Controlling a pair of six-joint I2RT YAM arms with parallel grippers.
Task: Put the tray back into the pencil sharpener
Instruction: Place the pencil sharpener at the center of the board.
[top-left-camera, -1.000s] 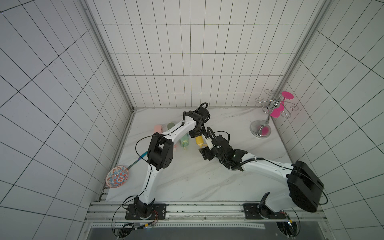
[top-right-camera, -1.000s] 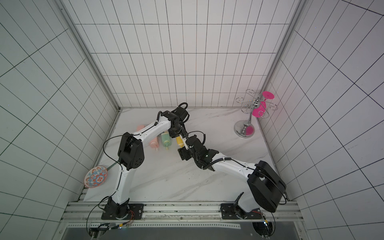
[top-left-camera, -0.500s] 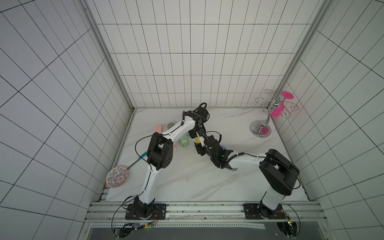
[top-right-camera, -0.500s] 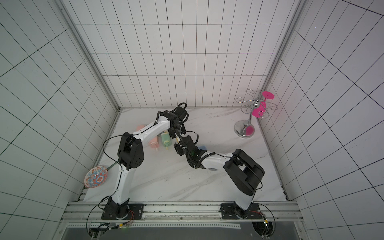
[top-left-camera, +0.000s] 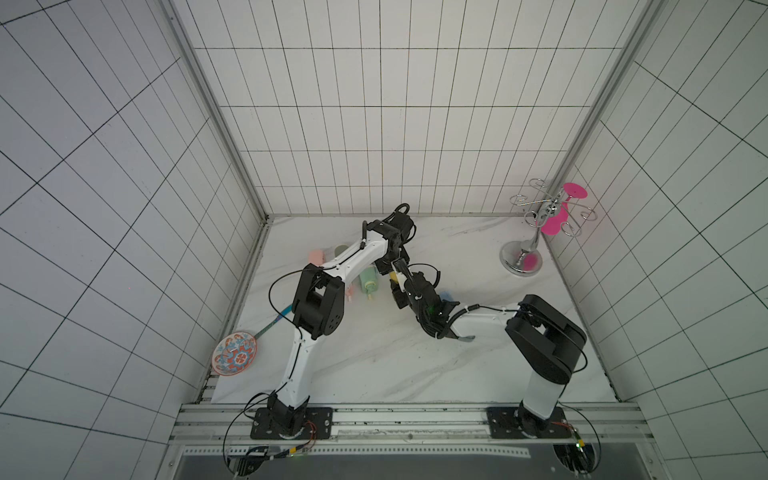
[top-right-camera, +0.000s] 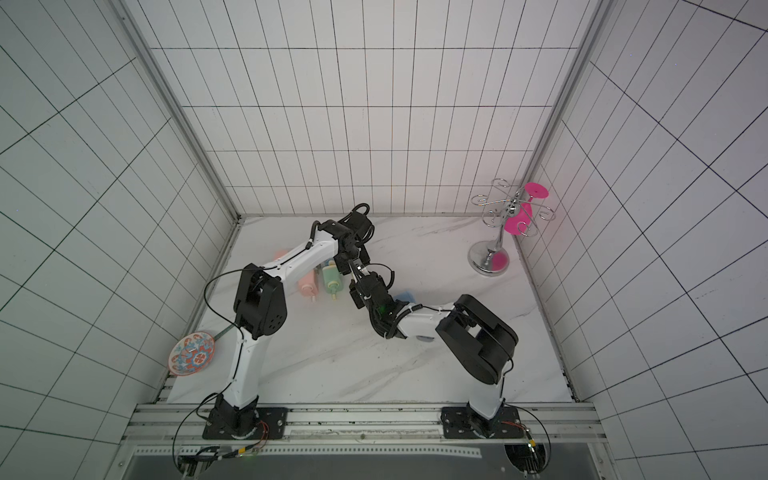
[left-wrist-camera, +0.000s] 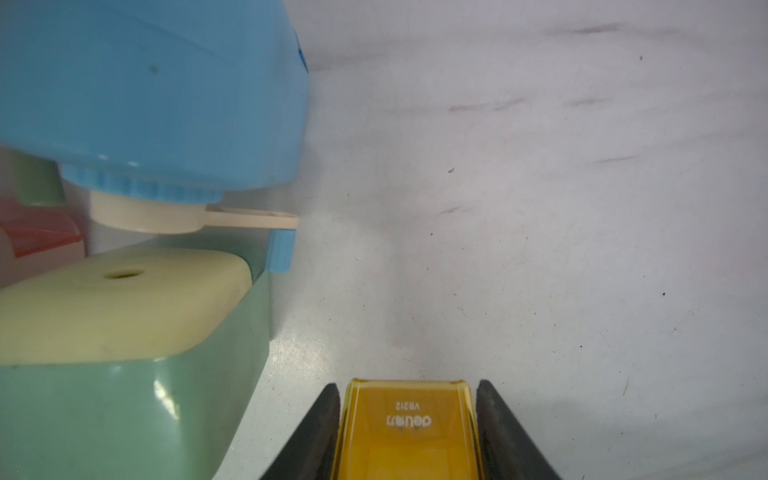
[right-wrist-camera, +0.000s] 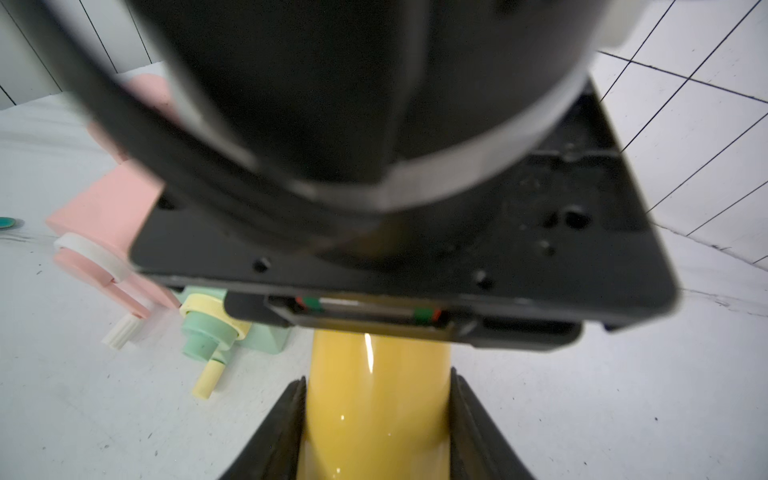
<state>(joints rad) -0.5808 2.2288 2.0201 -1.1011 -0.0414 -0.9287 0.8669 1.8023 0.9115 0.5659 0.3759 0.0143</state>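
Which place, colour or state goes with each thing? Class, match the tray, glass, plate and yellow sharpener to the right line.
Things:
1. tray
2. glass
3. plate
4. yellow sharpener

Lines:
A. hangs from the rack
B. red and blue pattern
C. gripped by the left tool
D. gripped by the right tool

Pairs: 1-C, 2-A, 3-B, 4-D

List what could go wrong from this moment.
1. The left jaws clamp the translucent amber tray and the right jaws grip the glossy yellow sharpener body; a slight misalignment could jam the tray.
2. The mint-green sharpener and blue sharpener sit close beside the tray; they may get knocked.
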